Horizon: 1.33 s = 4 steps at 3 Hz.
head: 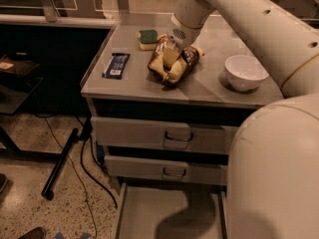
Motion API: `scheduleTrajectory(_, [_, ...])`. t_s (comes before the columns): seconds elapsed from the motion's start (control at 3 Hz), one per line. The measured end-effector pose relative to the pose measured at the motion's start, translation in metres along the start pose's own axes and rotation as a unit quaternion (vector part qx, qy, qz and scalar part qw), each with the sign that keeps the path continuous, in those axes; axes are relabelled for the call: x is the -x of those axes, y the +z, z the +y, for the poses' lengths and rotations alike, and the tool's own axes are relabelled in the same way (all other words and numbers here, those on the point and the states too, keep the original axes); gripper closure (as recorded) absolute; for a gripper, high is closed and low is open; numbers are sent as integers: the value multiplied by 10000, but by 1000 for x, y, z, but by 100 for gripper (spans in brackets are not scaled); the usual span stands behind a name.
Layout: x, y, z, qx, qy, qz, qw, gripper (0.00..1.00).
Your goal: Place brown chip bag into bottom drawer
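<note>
Camera view. The pincer (171, 55) comes in from 12 o'clock and is clamped on the crumpled top of the brown chip bag (174, 69), which sits mid-table (124, 86), apparently gripped for lifting. The bottom drawer (142, 210) is pulled out at 6 o'clock to receive it. Around the bag are a white bowl (246, 71) at 3, a blue wrapper (116, 65) at 9 and a green sponge (148, 38) at 11. The table edge and the shut upper drawers (164, 136) probably obstruct the descent.

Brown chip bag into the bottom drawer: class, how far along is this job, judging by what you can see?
Done: the lowest grey metal drawer stands pulled out. In hand: the gripper is down on the crinkled brown and yellow chip bag, which lies on the grey cabinet top. Left: lifting the bag, carrying it down and releasing it in the drawer.
</note>
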<state>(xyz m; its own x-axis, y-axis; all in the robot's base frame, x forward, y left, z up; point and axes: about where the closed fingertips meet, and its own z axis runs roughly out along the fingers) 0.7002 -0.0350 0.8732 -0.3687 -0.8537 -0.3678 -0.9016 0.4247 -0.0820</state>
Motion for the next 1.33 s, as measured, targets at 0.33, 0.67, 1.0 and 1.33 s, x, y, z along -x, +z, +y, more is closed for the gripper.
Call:
scheduleTrajectory(0.33, [4,-29,29,-239,29,-175,9996,100])
scheduleTrajectory(0.67, [1,-62,89,-311,-3,-378,9988,100])
scheduleTrajectory(1.0, [-12,-68,146,-168,-94,-388,9991,100])
scheduleTrajectory(1.33, [-25,-56,162,-43,-108,-220,9997,100])
